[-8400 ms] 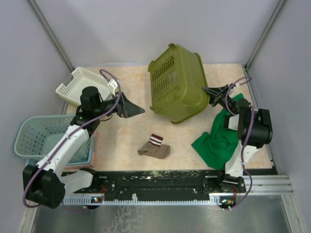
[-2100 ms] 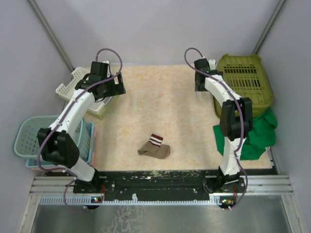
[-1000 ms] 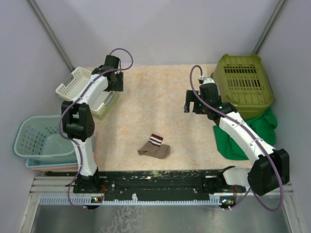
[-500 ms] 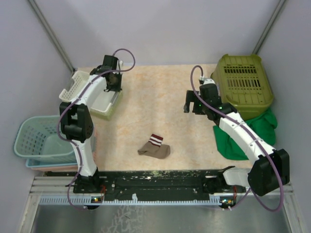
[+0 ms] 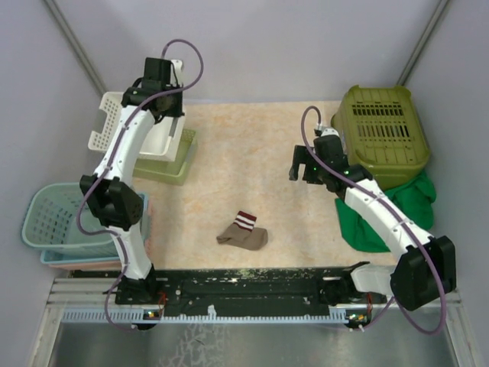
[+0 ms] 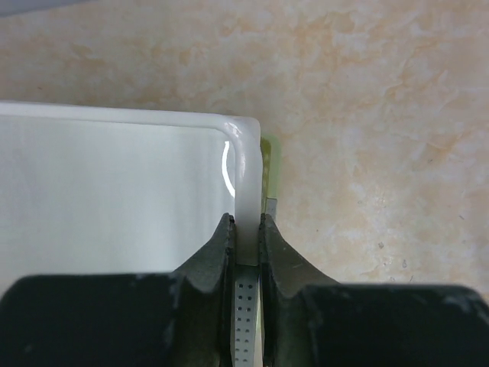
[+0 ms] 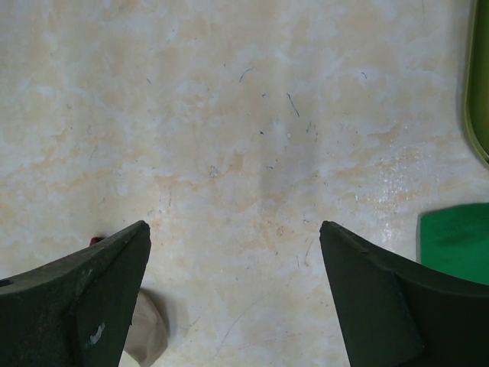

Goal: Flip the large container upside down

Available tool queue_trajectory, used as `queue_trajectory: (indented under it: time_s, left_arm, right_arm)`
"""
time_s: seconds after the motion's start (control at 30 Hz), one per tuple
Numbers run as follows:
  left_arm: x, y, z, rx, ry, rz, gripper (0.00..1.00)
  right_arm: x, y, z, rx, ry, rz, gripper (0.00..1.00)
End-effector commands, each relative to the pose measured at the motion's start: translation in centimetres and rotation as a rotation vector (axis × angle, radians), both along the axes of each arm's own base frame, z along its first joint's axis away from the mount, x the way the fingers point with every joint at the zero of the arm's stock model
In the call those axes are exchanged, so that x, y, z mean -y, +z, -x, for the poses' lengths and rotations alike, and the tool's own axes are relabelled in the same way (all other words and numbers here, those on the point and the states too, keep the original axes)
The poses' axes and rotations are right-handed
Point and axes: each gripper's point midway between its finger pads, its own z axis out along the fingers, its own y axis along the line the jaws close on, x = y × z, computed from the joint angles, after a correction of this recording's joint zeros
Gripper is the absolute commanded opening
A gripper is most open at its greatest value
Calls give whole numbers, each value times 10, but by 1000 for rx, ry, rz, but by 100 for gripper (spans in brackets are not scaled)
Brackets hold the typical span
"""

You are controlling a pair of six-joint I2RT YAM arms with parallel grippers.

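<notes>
The large container, an olive green slatted basket (image 5: 380,134), rests bottom up at the back right of the table; its edge (image 7: 481,99) shows in the right wrist view. My right gripper (image 5: 299,164) hovers left of it, open, with only bare table between its fingertips (image 7: 234,229). At the back left, my left gripper (image 5: 170,107) is shut on the rim of a smaller white basket (image 5: 130,130), which is lifted and tilted. The left wrist view has the white rim (image 6: 246,183) pinched between the dark fingers (image 6: 210,256).
A pale green tray (image 5: 170,162) lies under the white basket. A brown striped sock (image 5: 242,232) sits near the table's front middle, also seen as a sock tip (image 7: 147,336). Green cloth (image 5: 390,214) lies at the right. A teal basket (image 5: 53,222) stands off the table's left edge.
My left gripper has shut on the white basket's rim and lifted it back and up, tilting it and uncovering the pale green tray. The right arm has moved and its gripper has opened.
</notes>
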Motion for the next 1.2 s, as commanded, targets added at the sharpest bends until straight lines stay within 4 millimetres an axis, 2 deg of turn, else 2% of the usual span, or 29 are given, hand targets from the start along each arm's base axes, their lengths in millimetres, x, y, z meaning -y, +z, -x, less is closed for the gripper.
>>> queue_trajectory:
  time_s: [0.0,0.1,0.17,0.3,0.4,0.47,0.53,0.63,0.7,0.93,0.97,1.07,1.17]
  left_arm:
    - [1,119,27,256,-27,3,0]
    - [41,162,51,350,-196,114,0]
    - [82,181,73,380,-326,205,0]
    - [165,199,117,377,-570,373,0]
    - [208,212,144,328,-726,583,0]
    - [227,218,158,289,-810,720,0]
    - [240,222,170,261,-876,842,0]
    - [253,229,181,238,-941,1016,0]
    - [261,222,187,191,-986,1118,0]
    - [276,216,206,-29,-1117,1460,0]
    - [277,217,208,-17,-1137,1483,0]
    - [284,199,199,-107,-1081,1592,0]
    - [287,172,185,-204,-980,1702,0]
  right_arm:
    - [-2,29,-7,100,-29,-65,92]
    - [1,41,-8,136,-48,-75,92]
    - [14,54,-9,171,-91,-29,92]
    - [50,106,-11,282,-183,40,92]
    - [84,149,-3,382,-262,31,92]
    - [108,174,7,449,-330,38,94]
    - [126,194,20,511,-390,58,95]
    - [140,214,39,585,-449,72,96]
    - [146,222,48,622,-469,68,96]
    - [150,223,58,624,-478,80,96]
    - [149,222,58,621,-475,77,96]
    - [145,221,57,620,-464,59,96]
    - [142,219,56,616,-451,43,96]
